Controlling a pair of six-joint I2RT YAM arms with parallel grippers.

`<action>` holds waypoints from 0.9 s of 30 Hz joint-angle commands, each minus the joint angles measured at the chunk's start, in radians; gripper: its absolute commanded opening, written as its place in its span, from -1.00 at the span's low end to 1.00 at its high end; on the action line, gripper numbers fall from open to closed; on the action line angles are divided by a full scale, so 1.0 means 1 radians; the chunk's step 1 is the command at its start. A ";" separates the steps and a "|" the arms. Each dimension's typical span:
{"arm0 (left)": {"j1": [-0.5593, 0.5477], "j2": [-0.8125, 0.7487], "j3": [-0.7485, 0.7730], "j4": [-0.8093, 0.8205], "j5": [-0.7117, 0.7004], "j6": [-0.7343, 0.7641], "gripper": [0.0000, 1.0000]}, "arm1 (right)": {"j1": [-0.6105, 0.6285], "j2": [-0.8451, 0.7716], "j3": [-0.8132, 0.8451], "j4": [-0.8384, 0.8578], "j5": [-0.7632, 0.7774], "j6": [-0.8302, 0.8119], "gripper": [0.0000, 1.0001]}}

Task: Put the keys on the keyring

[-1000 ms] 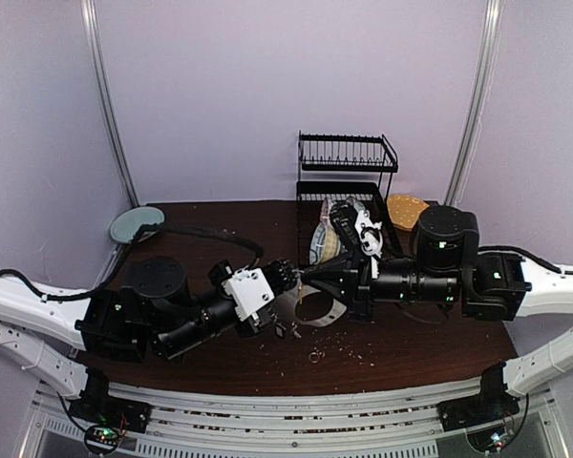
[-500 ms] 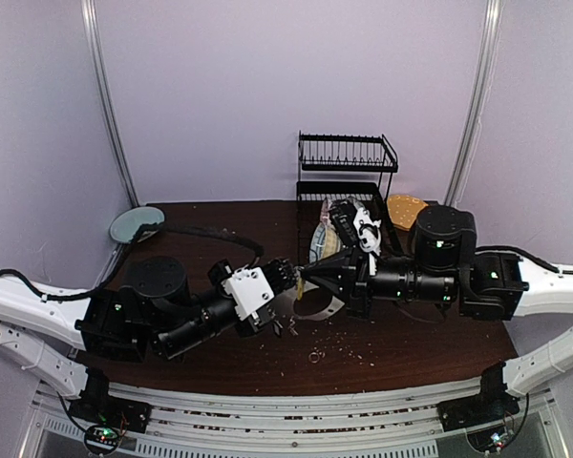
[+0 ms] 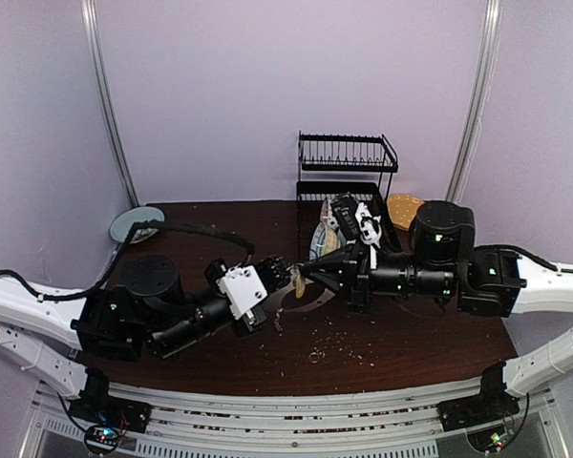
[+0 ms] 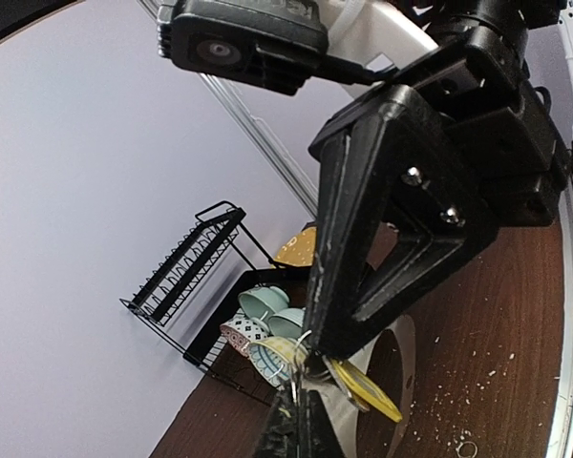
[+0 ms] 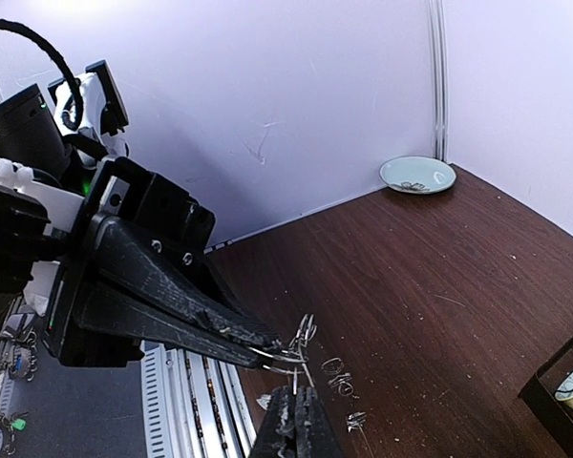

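Plainly, by count: two hands, the left hand (image 3: 287, 275) and the right hand (image 3: 305, 272); one set of keys (image 4: 361, 386); one keyring (image 4: 406, 367); one tiny loose ring (image 3: 315, 357); one two-tier wire rack (image 3: 349, 153); one pale green saucer (image 3: 137, 224); one yellow-orange round thing (image 3: 407, 208) beside the rack. Several bowls (image 4: 263, 305) in the rack's lower tier; cannot fix the number. A few small wire rings (image 5: 303, 334) clustered at the fingertips in the right wrist view.

Underneath, a dark brown wood-grain bench (image 3: 411, 343), littered with pale crumbs (image 3: 349, 339) near the middle, the loose ring among them towards the near edge. Pale lilac walls (image 3: 220, 95) all round. Saucer in the far left corner, rack against the back wall, right of centre.

As for the left hand: pinched shut on a thin sliver of silver metal; cannot tell which piece. As for the right hand: closed to a point, tip to tip with the left, gripping the keys at their top end.

Keys held up off the bench between the two hands, above its middle. A small silver key, mostly hidden at the fingertips, and a glossy yellow oblong tag, hanging tilted just below the right fingertips. Keyring just behind the tag: a large pale grey hoop, lower edge clear of the bench; cannot tell whether touching the keys.
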 commanded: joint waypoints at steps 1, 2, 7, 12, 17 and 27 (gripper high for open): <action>-0.003 -0.084 -0.049 0.179 0.092 -0.027 -1.00 | -0.032 0.029 0.014 0.013 -0.047 0.030 -1.00; -0.003 -0.095 -0.065 0.216 0.120 -0.032 -1.00 | -0.038 0.037 0.015 0.013 -0.076 0.032 -1.00; -0.003 -0.089 -0.114 0.354 0.197 -0.057 -1.00 | -0.056 0.072 0.014 0.046 -0.198 0.059 -1.00; -0.003 -0.082 -0.171 0.491 0.238 -0.103 -1.00 | -0.056 0.089 0.022 0.051 -0.253 0.068 -1.00; -0.003 -0.075 -0.192 0.584 0.252 -0.089 -1.00 | -0.060 0.077 0.013 0.052 -0.243 0.070 -0.97; 0.003 -0.076 -0.203 0.609 0.191 -0.071 -1.00 | -0.077 -0.014 0.028 -0.084 -0.179 0.007 -0.26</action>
